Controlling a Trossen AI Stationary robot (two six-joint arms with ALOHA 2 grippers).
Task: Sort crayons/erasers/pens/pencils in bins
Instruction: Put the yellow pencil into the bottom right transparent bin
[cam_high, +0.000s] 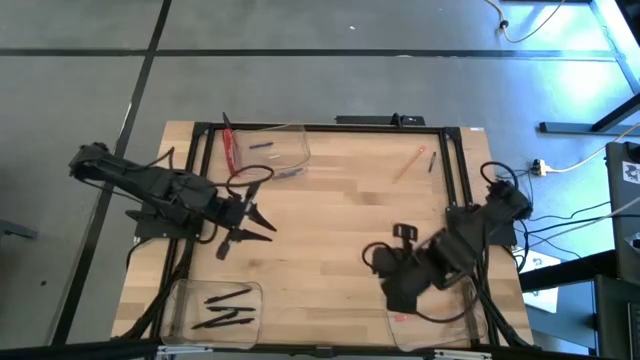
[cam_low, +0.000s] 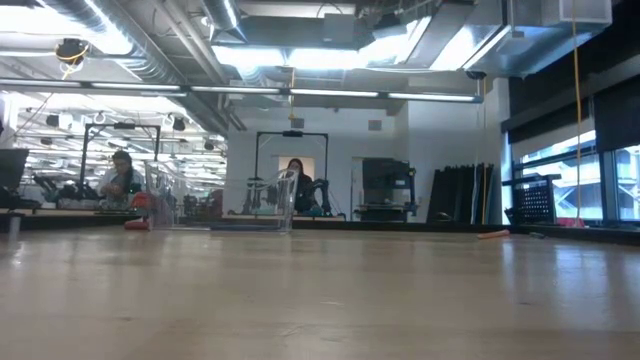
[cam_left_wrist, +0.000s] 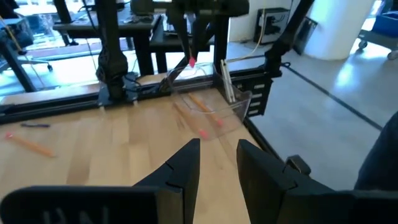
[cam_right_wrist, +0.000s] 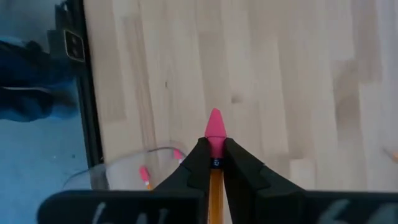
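The right hand (cam_right_wrist: 214, 163) pinches a pencil (cam_right_wrist: 215, 142) over the table (cam_high: 330, 210) beside the near-right bin (cam_high: 470, 320), which already holds pencils. The left hand (cam_high: 262, 227), spread and empty, hovers mid-left. Pens (cam_high: 225, 308) are binned; one pencil (cam_high: 408, 163) and a crayon (cam_high: 432, 161) remain loose.

Black pens (cam_high: 228, 308) lie in the near-left bin (cam_high: 180, 300); purple crayons (cam_high: 262, 146) in the far bin (cam_high: 298, 145); one pencil (cam_high: 408, 164) loose.
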